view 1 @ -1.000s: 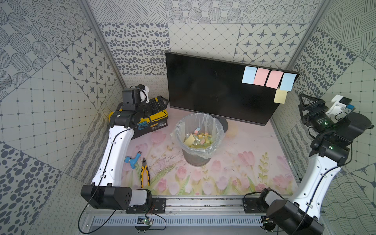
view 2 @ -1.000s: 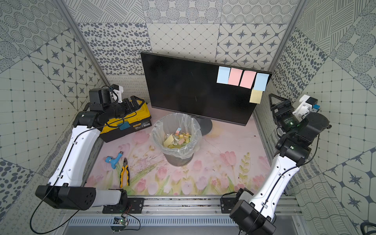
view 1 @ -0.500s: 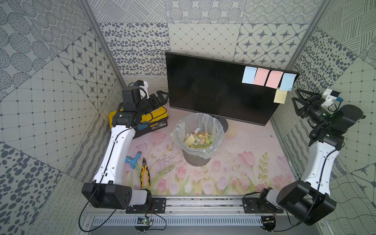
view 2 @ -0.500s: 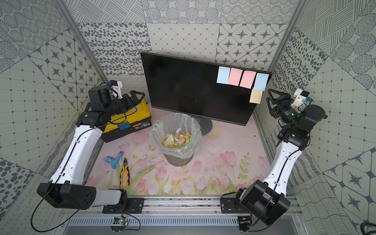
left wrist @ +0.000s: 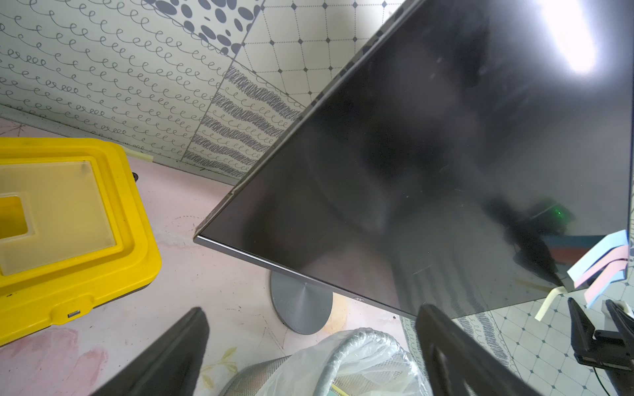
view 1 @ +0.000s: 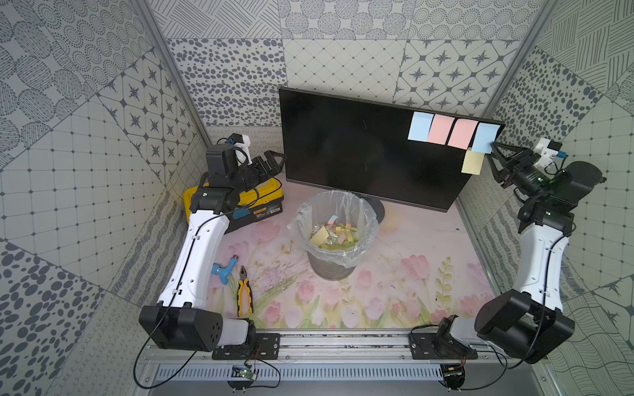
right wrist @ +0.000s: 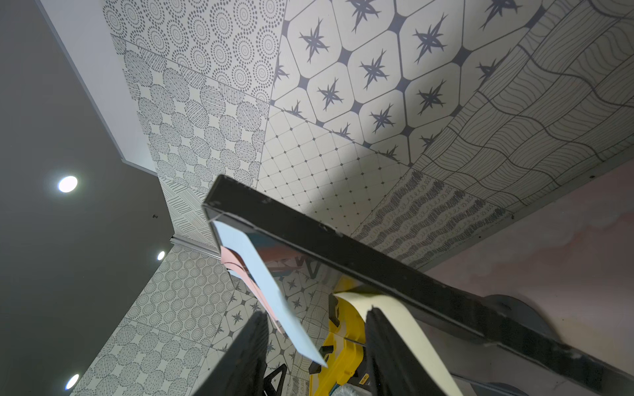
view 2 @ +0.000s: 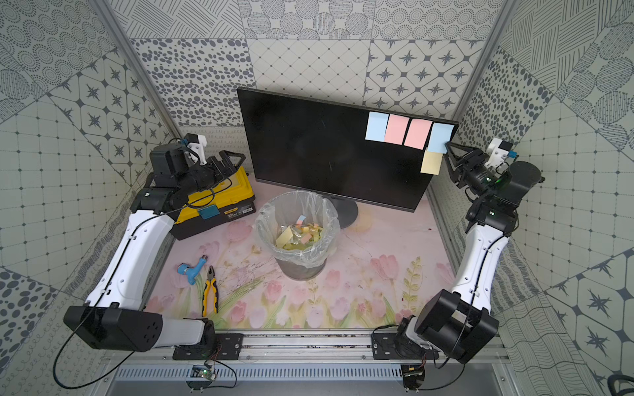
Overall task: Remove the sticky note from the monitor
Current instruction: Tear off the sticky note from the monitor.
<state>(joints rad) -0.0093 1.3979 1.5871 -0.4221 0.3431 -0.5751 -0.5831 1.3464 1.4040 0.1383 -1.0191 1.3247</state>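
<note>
While the white left arm (view 1: 202,250) hangs over the yellow plastic toolbox (view 2: 240,192) by the screen's left edge, its jaws are spread as wide as they go and hold nothing, which we read as keeping clear of the work. Next along the tulip-printed bench (view 1: 394,260) stands the large flat black monitor (view 1: 350,147). In front of its round base sits a wire bin lined with a clear bag (view 1: 329,271), holding discarded slips and placed, we judge, to catch whatever comes off the screen. In the monitor's top right corner we see a row of four paper notes: pale blue (view 1: 420,126), pink (view 1: 441,129), pink (view 1: 462,133) and pale blue, with a pale yellow note (view 1: 472,163) just below the last. We take that last pale blue sticky note (view 1: 485,137) (right wrist: 260,274) as the target. It is stuck only along its upper edge, and its lower edge curls free of the glass. The white right arm (view 1: 535,260) reaches in from beyond the screen's edge so that its jaws straddle that loose corner. They are partway open, and as far as the wrist view shows, nothing is pinched yet.
</note>
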